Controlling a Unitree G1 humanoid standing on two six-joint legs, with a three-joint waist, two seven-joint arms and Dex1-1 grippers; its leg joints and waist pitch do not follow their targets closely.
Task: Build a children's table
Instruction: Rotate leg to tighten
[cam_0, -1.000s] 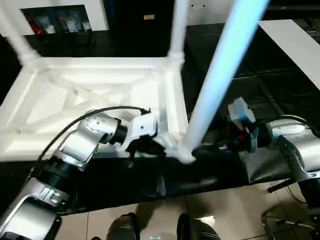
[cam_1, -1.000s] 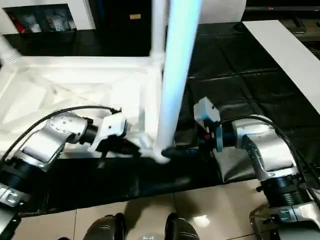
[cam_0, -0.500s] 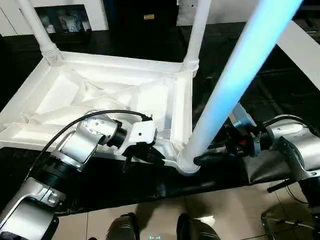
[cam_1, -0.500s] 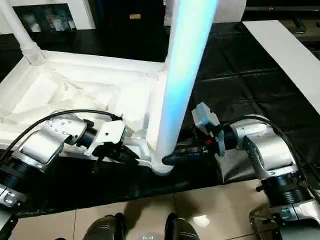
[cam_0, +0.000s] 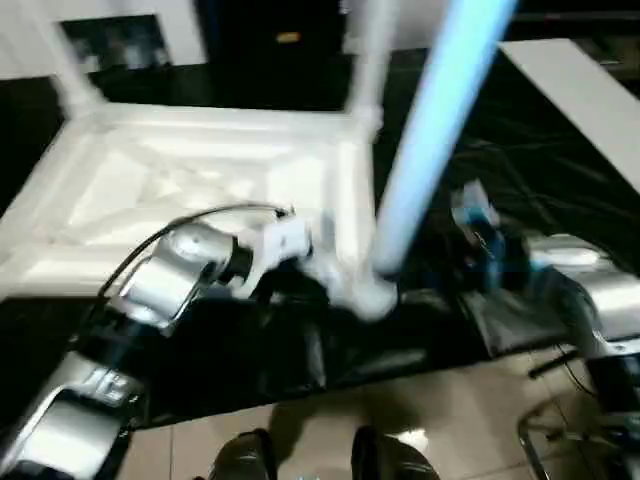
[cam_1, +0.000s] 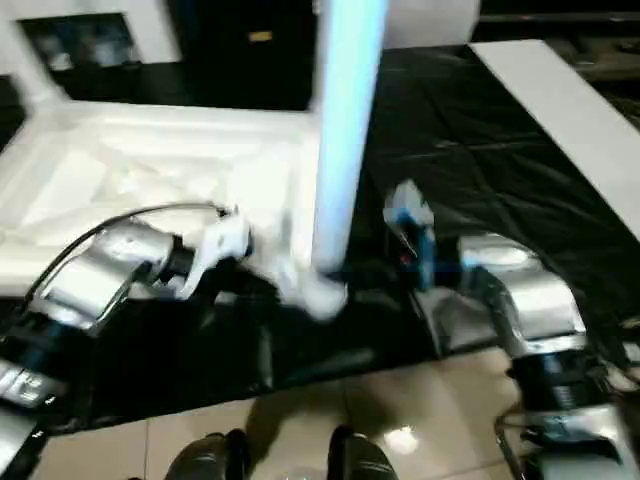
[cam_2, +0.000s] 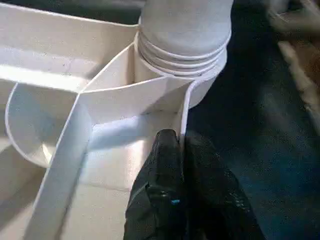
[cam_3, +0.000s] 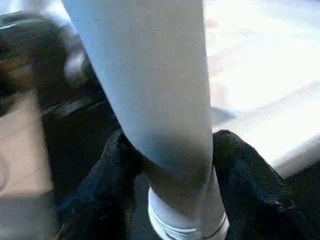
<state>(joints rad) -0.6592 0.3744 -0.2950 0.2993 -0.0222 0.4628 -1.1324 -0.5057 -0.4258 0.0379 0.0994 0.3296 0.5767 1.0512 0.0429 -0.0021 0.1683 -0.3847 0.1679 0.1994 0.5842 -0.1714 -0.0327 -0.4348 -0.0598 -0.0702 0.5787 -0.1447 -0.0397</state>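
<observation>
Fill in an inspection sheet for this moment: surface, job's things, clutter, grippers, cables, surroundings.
Surface: black table cover.
Job's things: white plastic tabletop lying underside up; white tubular leg standing in its near corner socket.
Clutter: long white board on the cover.
Grippers: left gripper pinching the tabletop's thin rim by the socket; right gripper straddling the leg's base.
Cables: black cable over the left forearm.
Surroundings: tiled floor.
</observation>
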